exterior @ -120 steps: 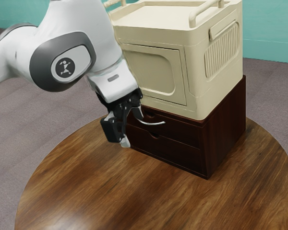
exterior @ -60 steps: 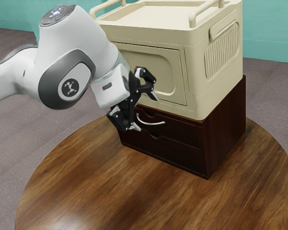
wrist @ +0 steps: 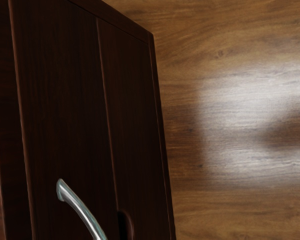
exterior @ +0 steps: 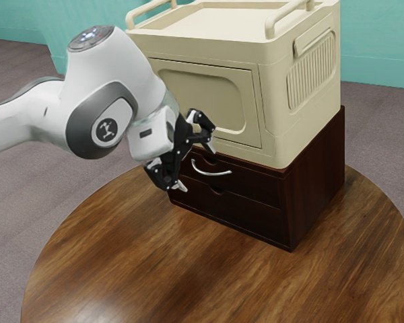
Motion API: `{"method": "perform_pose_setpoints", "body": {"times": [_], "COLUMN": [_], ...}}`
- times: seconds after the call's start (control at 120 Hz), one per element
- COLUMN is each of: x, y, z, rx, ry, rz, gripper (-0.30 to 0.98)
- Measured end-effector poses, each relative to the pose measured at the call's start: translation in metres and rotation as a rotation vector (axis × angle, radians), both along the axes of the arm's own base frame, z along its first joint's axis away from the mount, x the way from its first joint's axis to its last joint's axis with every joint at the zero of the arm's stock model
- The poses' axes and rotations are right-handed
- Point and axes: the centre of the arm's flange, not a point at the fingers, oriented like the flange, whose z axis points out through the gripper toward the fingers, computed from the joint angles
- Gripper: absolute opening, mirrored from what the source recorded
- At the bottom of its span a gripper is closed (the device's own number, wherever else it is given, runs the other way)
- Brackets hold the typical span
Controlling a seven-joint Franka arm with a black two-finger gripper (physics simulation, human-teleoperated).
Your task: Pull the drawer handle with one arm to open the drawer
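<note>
My gripper (exterior: 194, 167) stands open before the dark wooden drawer unit, its two fingers spread wide, one higher and one lower. The curved silver handle (exterior: 211, 172) is on the upper drawer (exterior: 256, 186), just toward the exterior view's right of the fingertips, with nothing gripping it. The upper drawer looks flush with the unit's front. In the wrist view the handle (wrist: 82, 210) juts from the dark drawer front (wrist: 65, 110), partly cut off at the picture's edge.
A cream cabinet (exterior: 277, 101) with rails on top rests on the drawer unit. Below the upper drawer is a lower drawer (exterior: 246, 214) with a notch. The round wooden table (exterior: 188, 276) extends in front; its surface (wrist: 230, 125) appears beside the unit.
From low by the unit's front, my hand has risen and turned, and its fingers now appear spread. Over the last half second it drew back slightly toward the exterior view's left. The drawers have not moved.
</note>
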Motion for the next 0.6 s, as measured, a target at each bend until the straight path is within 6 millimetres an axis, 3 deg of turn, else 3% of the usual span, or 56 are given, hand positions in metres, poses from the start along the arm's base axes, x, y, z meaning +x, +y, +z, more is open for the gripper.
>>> {"method": "perform_pose_setpoints", "body": {"times": [0.6], "x": [0.006], "y": [0.023], "z": [-0.033], "rx": [0.002], "ry": [0.034], "rz": [-0.034], "gripper": [0.69]}}
